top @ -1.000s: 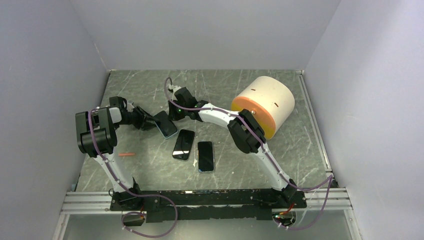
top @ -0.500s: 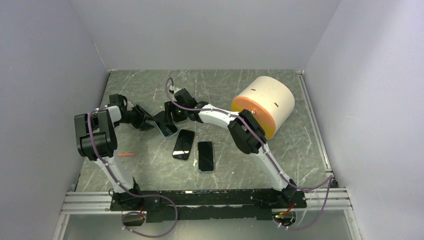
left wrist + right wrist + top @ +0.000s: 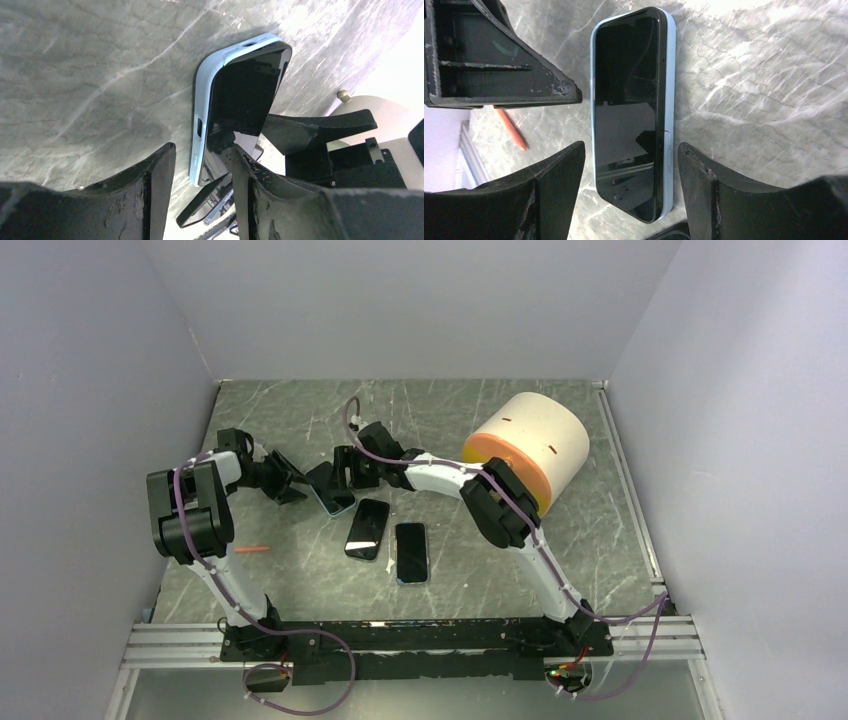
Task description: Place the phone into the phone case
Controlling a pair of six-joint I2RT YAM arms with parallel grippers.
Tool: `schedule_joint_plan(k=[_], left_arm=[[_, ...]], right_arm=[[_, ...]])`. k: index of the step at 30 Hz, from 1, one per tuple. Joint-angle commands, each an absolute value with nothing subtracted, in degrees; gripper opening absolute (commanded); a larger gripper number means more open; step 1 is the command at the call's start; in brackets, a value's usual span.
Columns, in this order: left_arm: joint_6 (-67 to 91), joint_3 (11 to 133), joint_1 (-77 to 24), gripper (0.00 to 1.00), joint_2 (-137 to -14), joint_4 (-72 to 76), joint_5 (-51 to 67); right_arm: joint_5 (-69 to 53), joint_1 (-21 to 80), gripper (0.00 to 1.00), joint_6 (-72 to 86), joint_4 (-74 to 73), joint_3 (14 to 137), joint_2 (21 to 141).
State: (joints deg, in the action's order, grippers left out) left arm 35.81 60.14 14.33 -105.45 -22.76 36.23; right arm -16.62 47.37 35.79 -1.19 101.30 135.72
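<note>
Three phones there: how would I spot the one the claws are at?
From the big cream drum, look left past the right gripper. The phone lies between it and the left gripper, farther back than the two phones side by side.

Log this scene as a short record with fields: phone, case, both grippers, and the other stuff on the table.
phone: black screen up, lying within the case rim; fully snapped in or not, cannot tell
case: light blue, on the table
left gripper: open, near one end of the case
right gripper: open, at the right side of the phone, not around it
other: two more phones side by side nearer the bases; cream drum with an orange end, right; orange stick, left
</note>
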Motion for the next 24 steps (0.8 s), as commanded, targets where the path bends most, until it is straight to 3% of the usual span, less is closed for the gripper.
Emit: schedule_joint_plan(k=[1, 14, 24], left_arm=[[32.7, 61.1, 14.2, 0.5, -105.0, -26.0, 39.2], [31.8, 60.2, 14.2, 0.43, -107.4, -26.6, 39.7], [35.1, 57.0, 14.2, 0.44, -106.5, -22.6, 46.5]], right_arm=[[-21.1, 47.6, 0.72, 41.9, 0.6, 100.4, 134.8], [-25.5, 48.3, 0.72, 48.6, 2.5, 105.0, 137.9], [-29.3, 48.3, 0.73, 54.6, 10.1, 103.5, 136.8]])
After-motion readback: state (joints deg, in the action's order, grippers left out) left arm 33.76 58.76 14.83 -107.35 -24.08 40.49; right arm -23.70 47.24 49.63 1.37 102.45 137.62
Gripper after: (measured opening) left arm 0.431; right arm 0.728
